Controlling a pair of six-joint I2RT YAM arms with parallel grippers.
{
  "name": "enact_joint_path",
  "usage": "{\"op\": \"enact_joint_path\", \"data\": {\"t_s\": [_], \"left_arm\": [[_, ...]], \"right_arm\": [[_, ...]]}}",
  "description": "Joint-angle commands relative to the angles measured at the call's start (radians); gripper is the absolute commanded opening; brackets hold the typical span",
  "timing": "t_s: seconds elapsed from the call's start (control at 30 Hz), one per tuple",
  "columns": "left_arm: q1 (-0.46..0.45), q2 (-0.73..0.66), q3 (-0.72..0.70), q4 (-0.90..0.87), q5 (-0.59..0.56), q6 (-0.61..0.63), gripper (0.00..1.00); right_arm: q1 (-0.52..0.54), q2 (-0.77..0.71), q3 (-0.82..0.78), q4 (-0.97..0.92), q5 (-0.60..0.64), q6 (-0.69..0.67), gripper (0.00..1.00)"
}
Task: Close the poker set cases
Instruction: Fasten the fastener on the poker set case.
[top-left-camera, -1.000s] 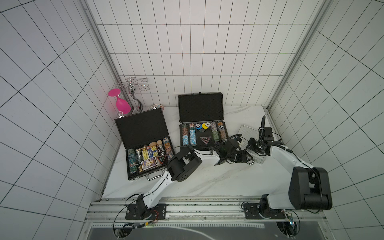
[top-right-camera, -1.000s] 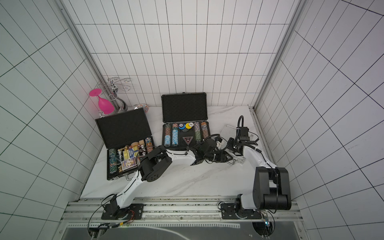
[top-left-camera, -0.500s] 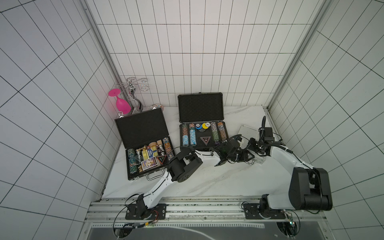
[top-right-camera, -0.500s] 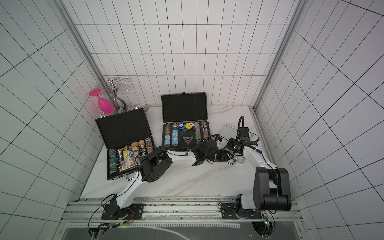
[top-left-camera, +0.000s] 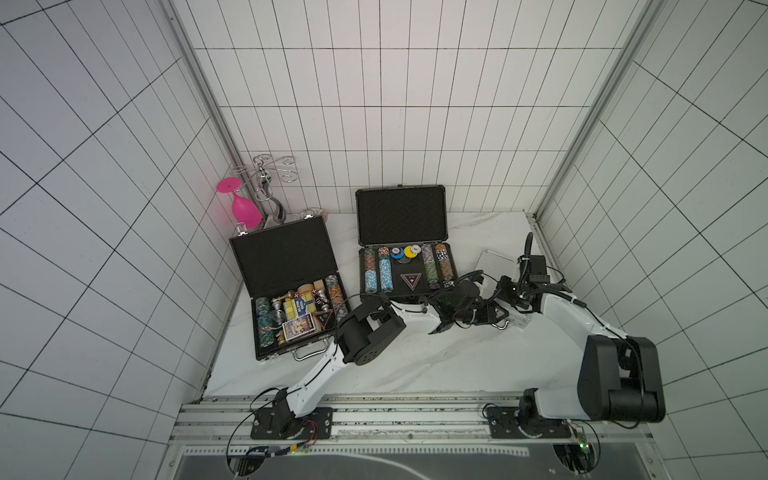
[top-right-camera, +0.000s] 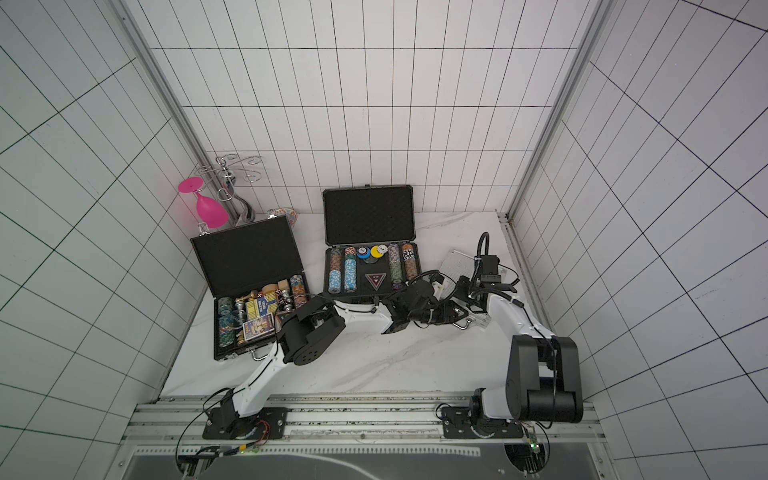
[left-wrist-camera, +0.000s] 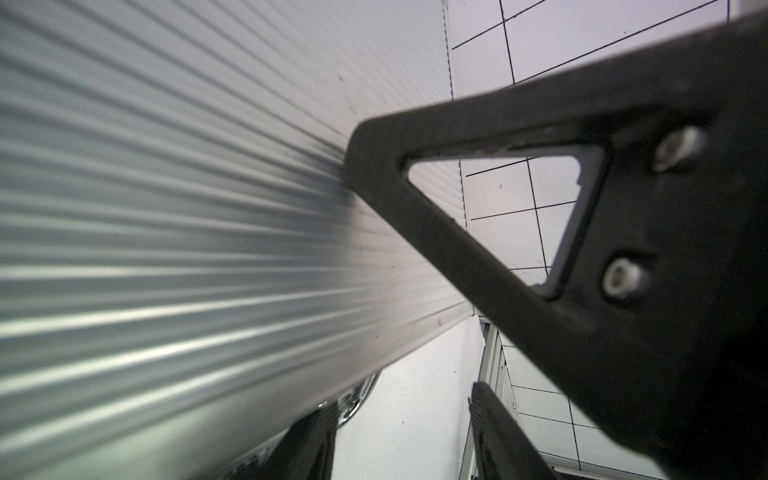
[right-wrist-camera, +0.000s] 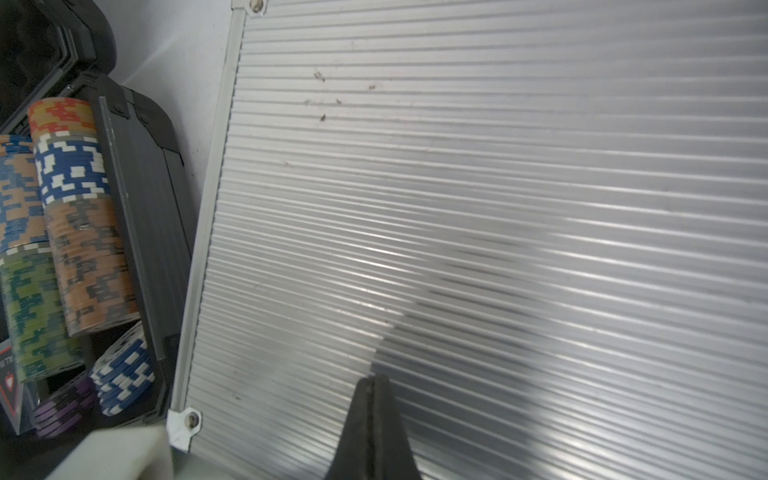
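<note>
Robot lab test cell, white tiled walls (top-left-camera: 395, 124), marble tabletop (top-left-camera: 436, 365), aluminium mounting rail (top-left-camera: 415, 419)

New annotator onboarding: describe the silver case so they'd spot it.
On the marble table, go to the right edge by the wall. The silver case lies there: ribbed bare aluminium outside, while the grey case and black case stand open, showing chips.

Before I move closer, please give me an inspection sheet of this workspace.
Surface: white marbled tabletop, no spill seen.
Job's things: small silver ribbed aluminium case, lid down or nearly; dark grey case with black corners, open; flat black case with silver handle, open.
Clutter: pink goblet hung on chrome wire rack.
Pincers: left pincer open at silver case; right pincer shut, touching it.
Cables: black cable loops above right wrist.
Surroundings: white tiled walls.
</note>
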Motion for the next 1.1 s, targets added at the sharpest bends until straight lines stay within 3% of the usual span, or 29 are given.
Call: {"op": "enact_joint_path", "data": {"t_s": [0.0, 1.07], "left_arm": [[0.028, -0.028, -0.015, 0.081, -0.069, -0.005, 0.52], [0.037, -0.056, -0.024, 0.199, -0.101, 0.006, 0.48]], "right_arm": [[-0.004, 0.064, -0.086, -0.245, -0.017, 0.005, 0.00], [-0.004, 0.061, -0.078, -0.246, -0.019, 0.007, 0.00]]}}
